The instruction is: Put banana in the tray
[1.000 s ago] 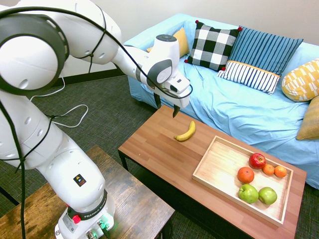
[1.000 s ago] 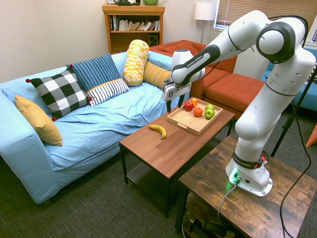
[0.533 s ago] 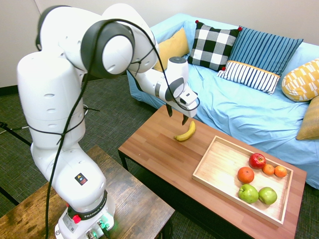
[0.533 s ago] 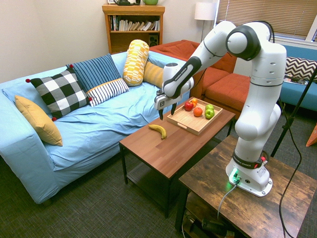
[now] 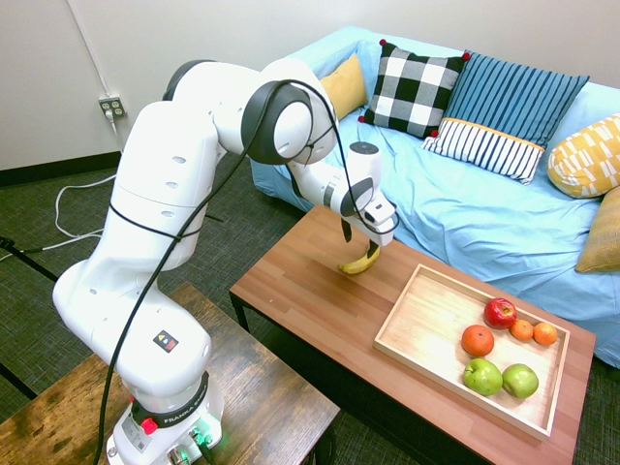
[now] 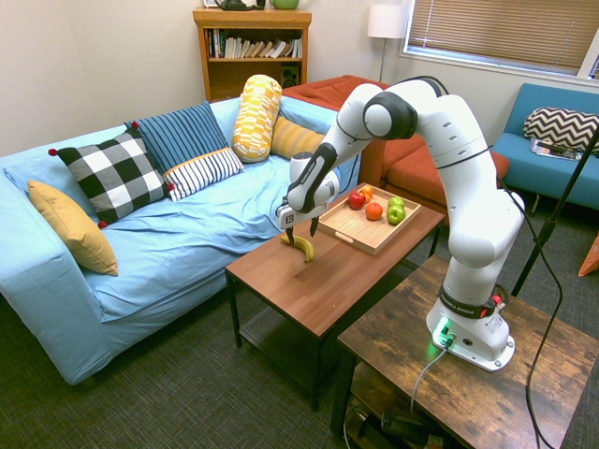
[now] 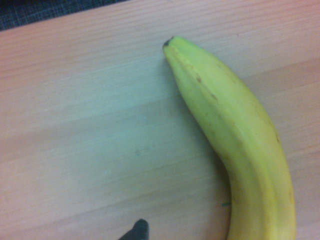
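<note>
We note the gripper (image 5: 359,241) pointing down over the banana (image 5: 360,262), fingers spread wide either side of it, nothing held. The banana lies on the table (image 5: 310,300) near the sofa-side edge (bare wood all round it), well apart from the tray (image 5: 426,334), whose near half is bare.

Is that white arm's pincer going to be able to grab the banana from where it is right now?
Probably yes. The pincer hangs open right over the banana, pointing down, one finger on each side. The banana lies alone on the table, nothing crowding it; the other fruit sits in the tray.
</note>
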Controlling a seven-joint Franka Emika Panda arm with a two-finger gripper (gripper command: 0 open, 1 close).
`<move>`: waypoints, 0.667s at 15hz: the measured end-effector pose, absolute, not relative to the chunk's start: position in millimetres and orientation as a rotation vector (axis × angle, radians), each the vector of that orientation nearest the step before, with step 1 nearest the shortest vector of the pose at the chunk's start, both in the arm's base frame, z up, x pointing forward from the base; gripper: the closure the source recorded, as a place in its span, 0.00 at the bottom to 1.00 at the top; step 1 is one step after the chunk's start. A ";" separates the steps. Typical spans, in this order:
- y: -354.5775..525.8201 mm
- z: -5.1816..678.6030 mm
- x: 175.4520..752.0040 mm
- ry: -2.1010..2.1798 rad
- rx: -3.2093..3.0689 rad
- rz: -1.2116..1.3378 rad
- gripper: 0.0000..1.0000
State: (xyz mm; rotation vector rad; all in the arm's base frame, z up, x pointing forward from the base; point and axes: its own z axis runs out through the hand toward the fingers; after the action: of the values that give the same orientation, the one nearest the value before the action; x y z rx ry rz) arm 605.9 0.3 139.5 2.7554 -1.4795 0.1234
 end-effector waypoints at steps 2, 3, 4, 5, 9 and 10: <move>-3.0 125.6 614.9 -1.495 2.740 0.124 0.00; -4.5 119.7 618.4 -1.504 2.734 0.124 0.00; -5.5 115.0 621.6 -1.511 2.730 0.124 0.00; -6.3 110.8 623.9 -1.521 2.725 0.122 0.00; -7.3 95.6 626.7 -1.540 2.713 0.105 1.00; -7.9 93.3 626.6 -1.545 2.710 0.101 1.00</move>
State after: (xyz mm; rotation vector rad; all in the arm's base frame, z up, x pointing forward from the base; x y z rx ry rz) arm 626.6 -7.9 93.3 2.7103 -1.5446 0.1012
